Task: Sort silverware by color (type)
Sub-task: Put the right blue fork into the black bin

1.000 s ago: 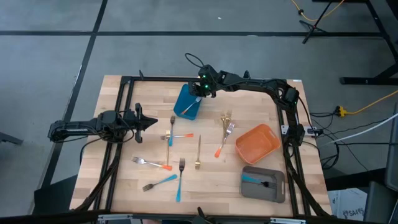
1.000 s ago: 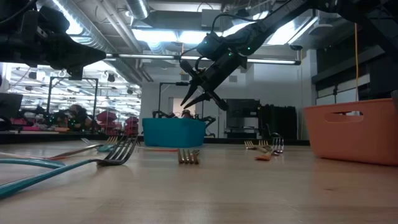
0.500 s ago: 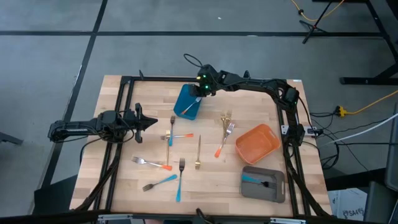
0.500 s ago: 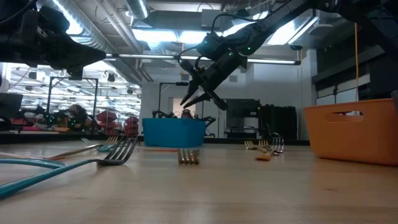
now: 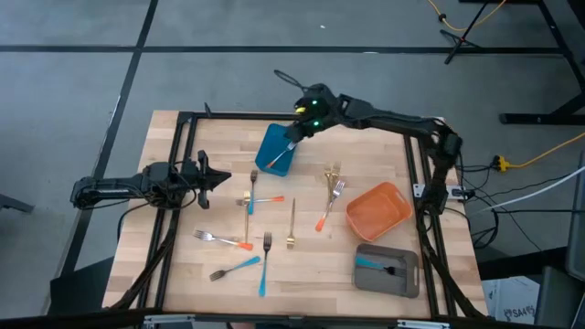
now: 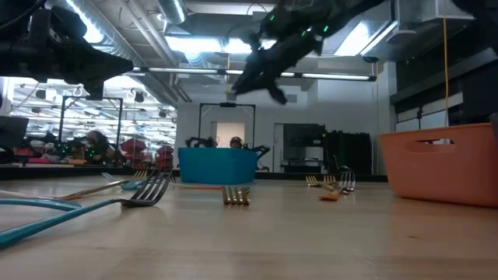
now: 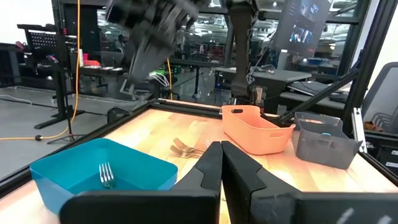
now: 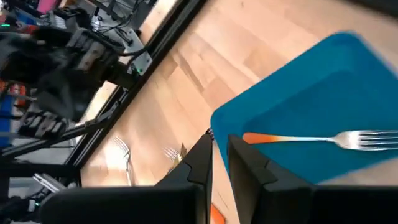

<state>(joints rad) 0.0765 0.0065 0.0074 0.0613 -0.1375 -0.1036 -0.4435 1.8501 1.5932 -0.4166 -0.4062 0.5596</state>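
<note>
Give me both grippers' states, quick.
Left gripper: shut, empty, waiting at the table's left edge.
Right gripper: slightly open, empty, above the blue container.

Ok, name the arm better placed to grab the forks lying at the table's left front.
Left, probably. The left gripper hovers at the table's left side, close to the loose forks. The right gripper is up over the blue container at the far edge.

Bright, even overhead strip lighting, soft faint shadows, moving arm motion-blurred in low and wrist views, background perhaps slightly defocused
</note>
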